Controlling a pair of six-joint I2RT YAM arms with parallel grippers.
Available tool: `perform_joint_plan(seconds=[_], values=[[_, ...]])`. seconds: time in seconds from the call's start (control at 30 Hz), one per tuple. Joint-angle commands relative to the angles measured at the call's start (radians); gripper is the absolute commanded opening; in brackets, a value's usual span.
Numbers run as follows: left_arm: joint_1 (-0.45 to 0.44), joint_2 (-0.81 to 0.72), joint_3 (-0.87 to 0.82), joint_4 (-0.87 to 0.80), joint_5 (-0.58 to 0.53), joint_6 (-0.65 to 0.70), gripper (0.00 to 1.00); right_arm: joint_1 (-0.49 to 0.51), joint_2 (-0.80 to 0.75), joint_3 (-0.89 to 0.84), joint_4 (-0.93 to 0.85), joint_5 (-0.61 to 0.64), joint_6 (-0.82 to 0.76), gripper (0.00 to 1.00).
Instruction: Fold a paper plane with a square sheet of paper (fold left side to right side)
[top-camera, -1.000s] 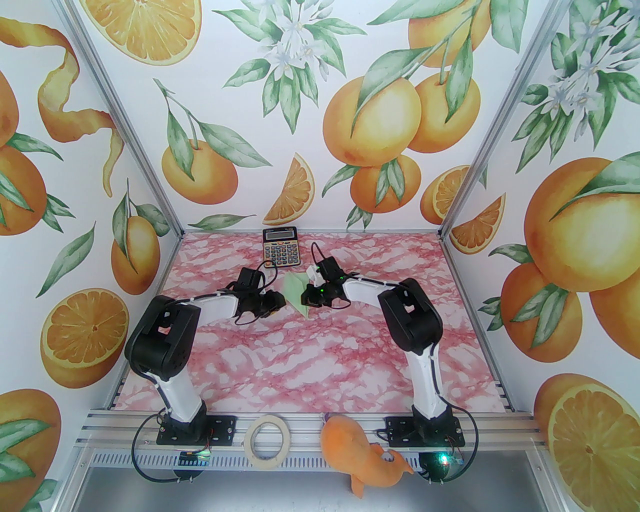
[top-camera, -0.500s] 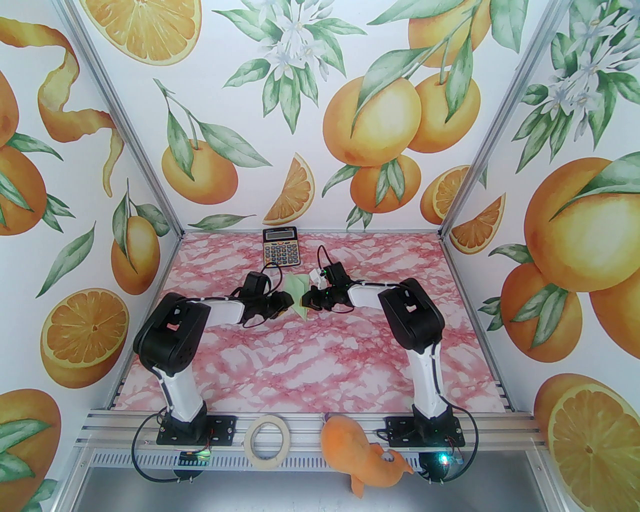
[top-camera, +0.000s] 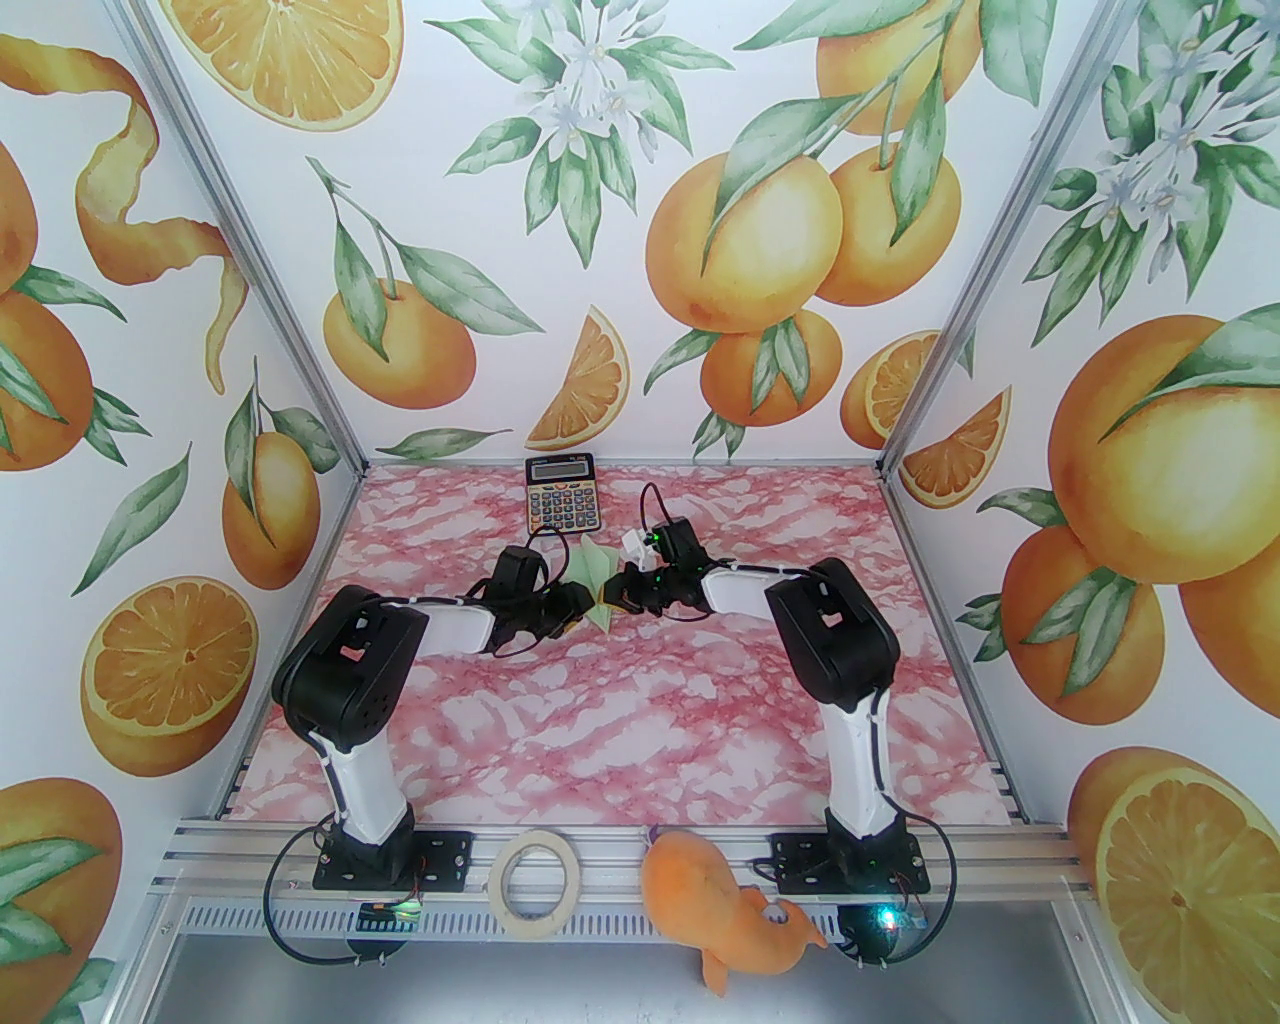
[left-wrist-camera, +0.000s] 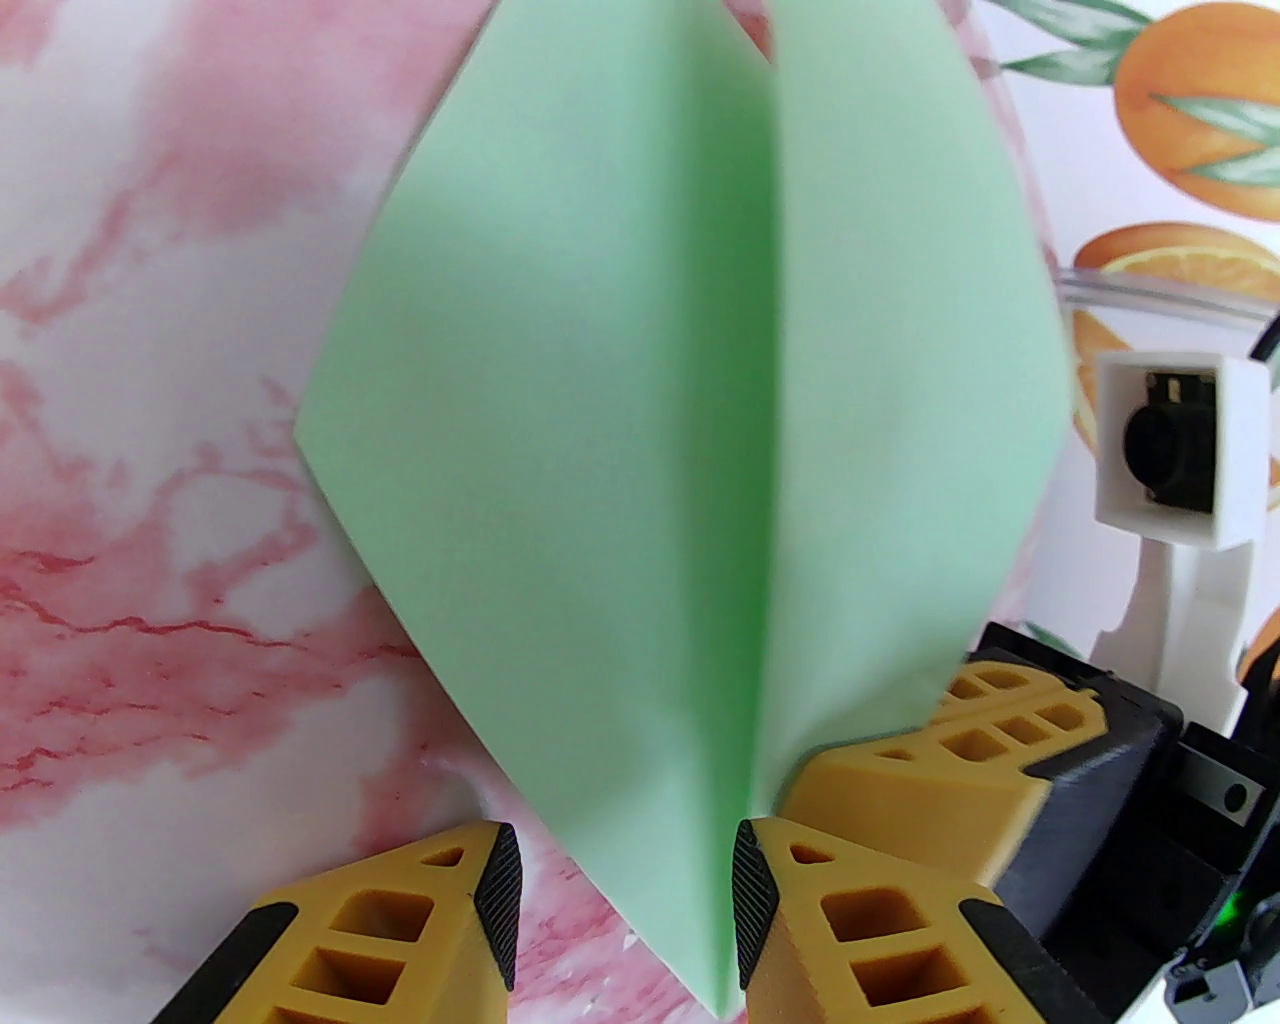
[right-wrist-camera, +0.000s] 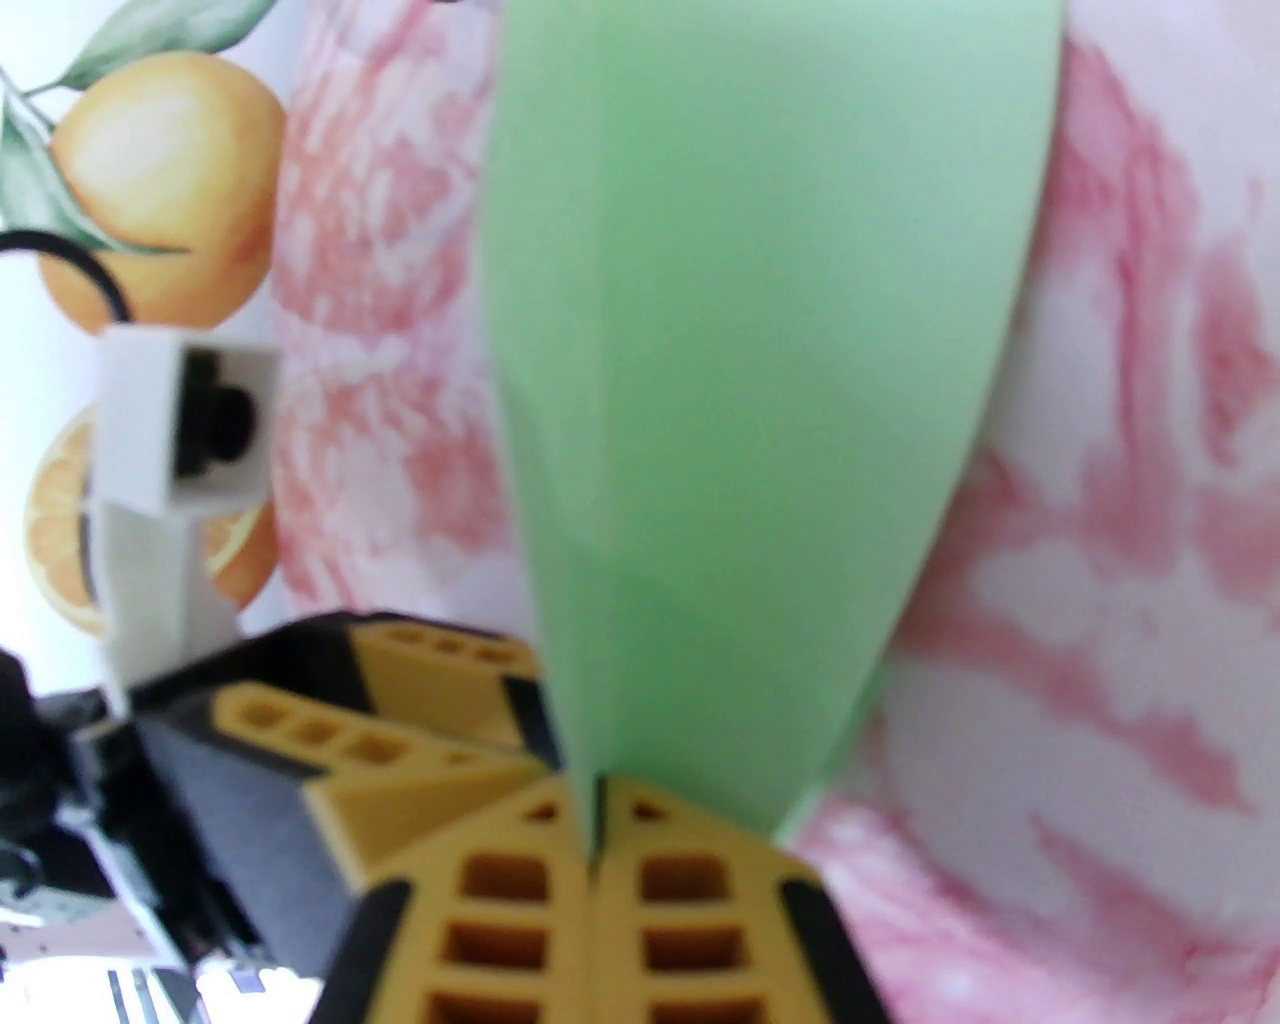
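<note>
2 pincers of mine meet at the paper plane, over the far middle of the pink marbled table, just on the near side of the black-and-orange calculator.

My right pincer is closed tight. Its 2 yellow fingers are pressed together with the plane's narrow lower end clamped between them, so this hand has the paper. From that wrist the green sheet rises away from the fingertips as a long tapering blade.

My left pincer stands partly open. Its 2 black pads are apart with a clear gap, and the pointed lower tip of the plane hangs in that gap. The pad on the right of that view sits right against the paper's crease line, while the other pad is clear of the sheet. It is not squeezing anything.

From the left wrist the plane shows 2 pale green panels spreading out from 1 centre crease, wide in the middle and coming to a point at the bottom. Whether that point touches the table I cannot tell.

From above, my 2 arms reach inward from either side, their fingertips almost touching at the paper. On the near rail lie 1 roll of beige tape and 1 orange plush toy, well apart from the plane.
</note>
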Motion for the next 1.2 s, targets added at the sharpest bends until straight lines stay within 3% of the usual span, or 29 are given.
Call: perform_joint_plan(seconds=[0.0,0.4,1.0,1.17], values=[[-0.019,0.04,-0.047,0.14,0.042,-0.072,0.42,-0.004,-0.032,-0.015,0.033,-0.021,0.019,0.0],[-0.015,0.145,-0.136,0.603,0.063,-0.237,0.44,-0.005,-0.034,-0.059,0.067,-0.042,0.042,0.0],[-0.01,0.2,-0.092,0.613,0.055,-0.182,0.39,-0.004,-0.051,-0.118,0.206,-0.11,0.129,0.0],[-0.01,0.192,-0.088,0.614,0.047,-0.174,0.25,-0.004,-0.066,-0.136,0.216,-0.109,0.131,0.06]])
